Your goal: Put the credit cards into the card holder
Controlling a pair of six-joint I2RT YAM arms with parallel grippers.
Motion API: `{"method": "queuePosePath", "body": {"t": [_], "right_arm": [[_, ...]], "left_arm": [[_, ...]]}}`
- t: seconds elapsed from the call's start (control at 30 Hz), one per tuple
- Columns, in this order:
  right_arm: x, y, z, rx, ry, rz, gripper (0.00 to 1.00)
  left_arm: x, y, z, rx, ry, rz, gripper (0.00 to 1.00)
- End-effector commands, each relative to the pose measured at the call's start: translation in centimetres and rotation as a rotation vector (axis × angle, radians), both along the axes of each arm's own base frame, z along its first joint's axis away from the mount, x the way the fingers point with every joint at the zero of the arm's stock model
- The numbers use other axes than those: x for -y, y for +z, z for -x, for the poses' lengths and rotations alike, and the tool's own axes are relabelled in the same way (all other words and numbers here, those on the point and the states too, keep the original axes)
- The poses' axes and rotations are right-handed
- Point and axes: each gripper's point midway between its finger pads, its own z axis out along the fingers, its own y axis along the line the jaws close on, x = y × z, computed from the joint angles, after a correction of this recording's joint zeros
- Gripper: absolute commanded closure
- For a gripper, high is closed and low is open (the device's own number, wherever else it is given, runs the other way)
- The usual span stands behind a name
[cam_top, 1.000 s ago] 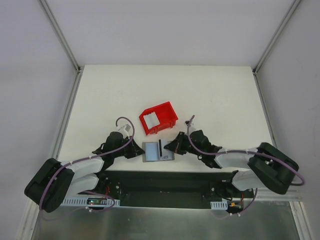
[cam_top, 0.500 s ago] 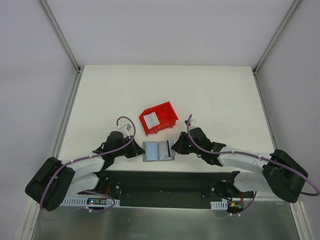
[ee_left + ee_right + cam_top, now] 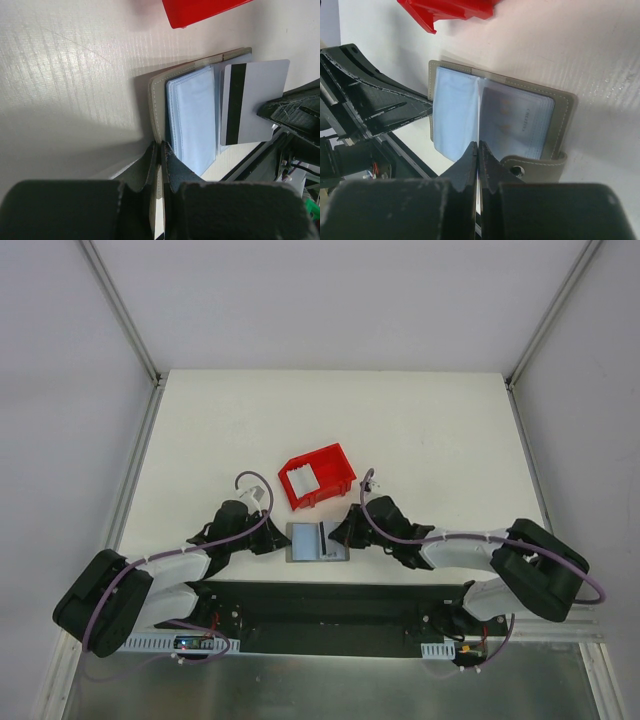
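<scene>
The holder (image 3: 192, 117) lies open on the counter (image 3: 420, 430), just in front of the red bin (image 3: 327, 490), pale blue slots facing up. The left gripper (image 3: 160, 147) is pressed together on the grey cover at the holder's left edge. The right gripper (image 3: 478, 147) pinches a card (image 3: 255, 102) by one end. The card has a black stripe and hangs tilted over the holder's right half. From the right wrist it shows edge-on, as a thin white line above the holder's middle fold. Whether its far edge has entered a slot I cannot tell. The snap tab (image 3: 535, 167) is folded in from the holder's right side, over its right half. A second card (image 3: 302, 478) lies inside the bin.
</scene>
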Motion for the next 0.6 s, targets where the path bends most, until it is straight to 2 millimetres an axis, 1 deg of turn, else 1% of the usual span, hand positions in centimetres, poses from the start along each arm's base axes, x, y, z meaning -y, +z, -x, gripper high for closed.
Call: {"method": "queuePosePath", "body": {"t": [0.0,0.13,0.2,0.3,0.57], "right_arm": [[-1.6,0.4,-0.1,-0.009,0.001,-0.085,1.00],[-1.9,-0.3,-0.2,-0.028,-0.007,-0.103,1.00],[-1.8,-0.9,0.0,-0.043,-0.014,-0.099,1.00],[-1.6,-1.2,0.2,-0.051,-0.017,-0.097,1.00],[-1.2,-2.7,1.2,-0.126,-0.040,-0.126,1.00]], "left_arm": [[-1.6,-2.8,2.1,-0.083,-0.021,-0.110,1.00],[-1.6,-2.8,2.1,-0.084,-0.022,-0.109,1.00],[-1.5,-2.8,2.1,-0.082,-0.024,-0.108,1.00],[-1.6,-2.8,2.1,-0.082,-0.022,-0.108,1.00],[-1.6,-2.8,2.0,-0.081,-0.017,-0.111,1.00]]}}
